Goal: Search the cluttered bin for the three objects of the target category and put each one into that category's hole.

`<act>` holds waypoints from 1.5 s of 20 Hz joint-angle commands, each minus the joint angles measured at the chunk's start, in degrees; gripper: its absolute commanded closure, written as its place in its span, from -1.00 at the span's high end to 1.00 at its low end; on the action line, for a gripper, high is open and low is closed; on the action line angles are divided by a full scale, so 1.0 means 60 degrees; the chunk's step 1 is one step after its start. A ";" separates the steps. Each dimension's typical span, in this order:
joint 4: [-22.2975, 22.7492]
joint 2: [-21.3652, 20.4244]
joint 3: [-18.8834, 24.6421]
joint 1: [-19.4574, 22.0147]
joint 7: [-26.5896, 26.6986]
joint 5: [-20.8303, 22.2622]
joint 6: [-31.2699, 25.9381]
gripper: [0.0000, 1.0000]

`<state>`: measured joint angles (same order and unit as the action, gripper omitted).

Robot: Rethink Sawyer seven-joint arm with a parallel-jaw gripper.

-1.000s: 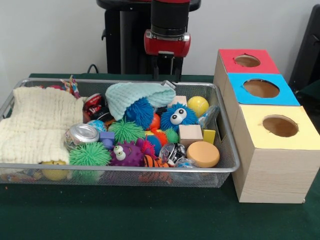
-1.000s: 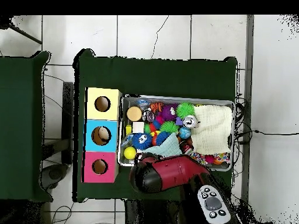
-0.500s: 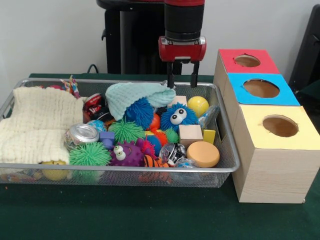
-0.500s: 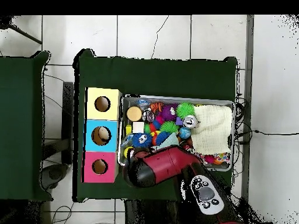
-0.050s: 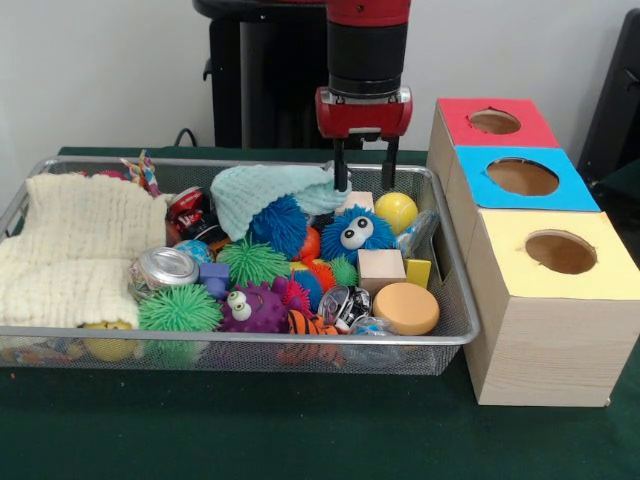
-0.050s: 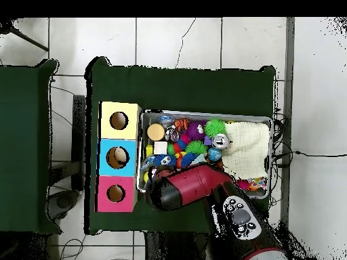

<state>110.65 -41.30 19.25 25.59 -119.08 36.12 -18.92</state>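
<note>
My gripper point(image 5: 363, 183) hangs open over the far right part of the wire bin point(image 5: 455, 300), its fingers point(image 5: 340, 168) straddling a pale wooden block point(image 5: 358, 200). Just in front of it sit a blue furry ball with eyes point(image 5: 355, 231) and a yellow ball point(image 5: 396, 211). Nothing is between the fingers. A wooden cube point(image 5: 380, 268), a round tan disc point(image 5: 405, 307) and a small yellow block point(image 5: 418, 272) lie at the bin's near right. In the overhead view the red arm point(image 6: 193, 191) covers the gripper and the bin's corner.
Three wooden boxes with round holes stand right of the bin: red top point(image 5: 495, 122), blue top point(image 5: 522, 177), yellow top point(image 5: 560, 252). A cream cloth point(image 5: 75, 245), a mint cloth point(image 5: 270, 188), spiky balls point(image 5: 180, 308) and a can point(image 5: 165, 267) fill the bin.
The gripper moved to the right along the bin's far side, and stayed at about the same height over the pale block. The objects in the bin have not moved.
</note>
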 commanded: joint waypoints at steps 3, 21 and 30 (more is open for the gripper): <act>-0.1350 0.0615 0.1041 0.1004 0.1924 0.0149 -0.1628 1.00; -0.1794 0.0654 0.1066 0.0815 0.1158 -0.0120 -0.2296 1.00; -0.2108 0.0739 0.1386 0.1172 0.1140 -0.0759 -0.2551 1.00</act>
<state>103.95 -38.57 22.67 31.07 -119.08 34.50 -26.64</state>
